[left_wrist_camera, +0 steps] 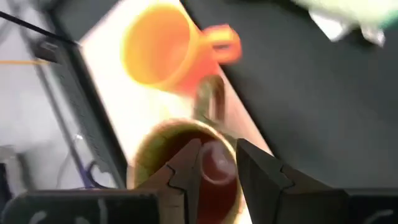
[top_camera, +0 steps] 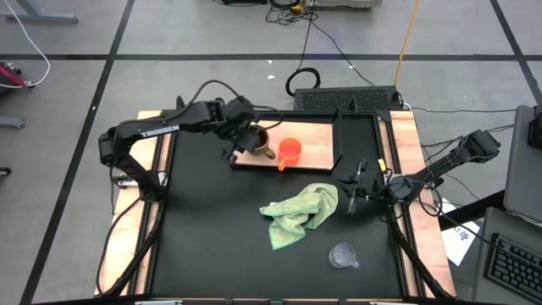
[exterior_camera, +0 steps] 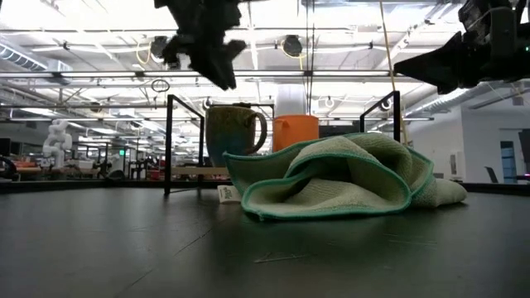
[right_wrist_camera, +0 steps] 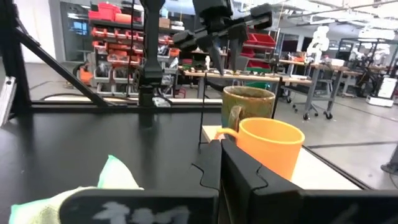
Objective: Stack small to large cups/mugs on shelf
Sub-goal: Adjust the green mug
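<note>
The brown mug (top_camera: 257, 144) stands upright on its base on the left part of the wooden shelf (top_camera: 318, 140). The orange cup (top_camera: 290, 152) stands just right of it, handle toward the near edge. The clear glass cup (top_camera: 343, 255) stands on the black tabletop near the front right. My left gripper (left_wrist_camera: 217, 168) hangs slightly open just above the mug's mouth (left_wrist_camera: 186, 180). From the right wrist view it (right_wrist_camera: 221, 43) is clear of the mug's rim (right_wrist_camera: 247, 93). My right gripper (top_camera: 356, 188) waits shut at the table's right, beside the cloth.
A crumpled light green cloth (top_camera: 298, 213) lies mid-table between the shelf and the glass cup. Black upright brackets (exterior_camera: 170, 141) stand at the shelf's ends. A black keyboard-like unit (top_camera: 347, 100) and cables lie beyond the far edge.
</note>
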Controlling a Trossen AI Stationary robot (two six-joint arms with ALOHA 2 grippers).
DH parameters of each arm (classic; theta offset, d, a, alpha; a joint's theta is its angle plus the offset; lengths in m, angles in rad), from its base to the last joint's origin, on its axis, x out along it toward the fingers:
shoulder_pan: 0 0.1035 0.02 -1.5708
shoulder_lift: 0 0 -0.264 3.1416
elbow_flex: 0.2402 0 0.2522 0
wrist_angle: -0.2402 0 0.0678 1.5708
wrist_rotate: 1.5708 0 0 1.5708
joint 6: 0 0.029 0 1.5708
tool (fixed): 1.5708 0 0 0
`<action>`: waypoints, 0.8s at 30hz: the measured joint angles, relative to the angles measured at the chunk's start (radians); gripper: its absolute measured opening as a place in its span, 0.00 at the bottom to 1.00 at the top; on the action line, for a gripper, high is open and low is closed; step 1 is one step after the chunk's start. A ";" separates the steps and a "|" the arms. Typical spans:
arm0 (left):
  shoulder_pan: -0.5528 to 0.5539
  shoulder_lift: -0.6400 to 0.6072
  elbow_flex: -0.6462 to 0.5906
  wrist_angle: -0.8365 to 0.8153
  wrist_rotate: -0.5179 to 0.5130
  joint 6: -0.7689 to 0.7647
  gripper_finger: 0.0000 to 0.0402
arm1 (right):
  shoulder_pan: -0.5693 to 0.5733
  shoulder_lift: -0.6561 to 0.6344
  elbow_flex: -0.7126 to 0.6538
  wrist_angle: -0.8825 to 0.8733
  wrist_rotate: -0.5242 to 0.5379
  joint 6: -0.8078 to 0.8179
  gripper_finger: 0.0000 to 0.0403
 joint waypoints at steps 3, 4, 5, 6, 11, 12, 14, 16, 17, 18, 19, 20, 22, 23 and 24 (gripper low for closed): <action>-0.018 -0.020 0.000 0.111 -0.005 -0.154 0.26 | 0.000 0.000 -0.001 0.003 -0.003 -0.002 0.00; -0.026 -0.019 0.000 0.153 -0.017 -0.229 0.26 | 0.000 0.000 -0.001 0.004 -0.003 -0.002 0.00; -0.033 -0.018 0.000 0.196 -0.033 -0.308 0.25 | 0.000 0.000 -0.001 0.003 -0.004 -0.003 0.00; -0.039 -0.017 0.000 0.222 -0.034 -0.365 0.24 | 0.000 0.000 -0.001 0.003 -0.004 -0.003 0.00; -0.079 -0.003 -0.001 0.291 -0.021 -0.492 0.08 | 0.000 0.000 -0.002 0.007 -0.004 -0.005 0.00; -0.086 0.000 -0.002 0.296 -0.017 -0.502 0.04 | 0.000 0.000 -0.002 0.006 -0.004 -0.004 0.00; -0.095 0.008 -0.001 0.329 0.010 -0.518 0.02 | 0.000 0.000 -0.002 0.007 -0.004 -0.004 0.00; -0.100 0.015 0.000 0.336 0.026 -0.539 0.01 | 0.000 0.000 -0.002 0.007 -0.004 -0.004 0.00; -0.101 0.019 -0.001 0.332 0.027 -0.557 0.01 | 0.000 0.000 -0.002 0.007 -0.004 -0.004 0.00; -0.101 0.029 -0.002 0.344 0.026 -0.576 0.01 | 0.000 0.000 -0.002 0.006 -0.004 -0.005 0.00; -0.101 0.038 -0.001 0.363 0.027 -0.590 0.01 | 0.000 0.000 -0.003 0.007 -0.004 -0.007 0.00; -0.101 0.043 -0.001 0.371 0.027 -0.602 0.01 | 0.000 0.000 -0.003 0.007 -0.004 -0.010 0.00; -0.097 0.057 -0.001 0.370 0.025 -0.625 0.00 | 0.000 0.000 -0.003 0.007 -0.004 -0.010 0.00; -0.096 0.066 -0.001 0.390 0.025 -0.633 0.00 | 0.000 0.000 -0.003 0.006 -0.004 -0.010 0.00; -0.096 0.073 -0.001 0.395 0.025 -0.638 0.00 | 0.000 0.000 -0.003 0.007 -0.004 -0.010 0.00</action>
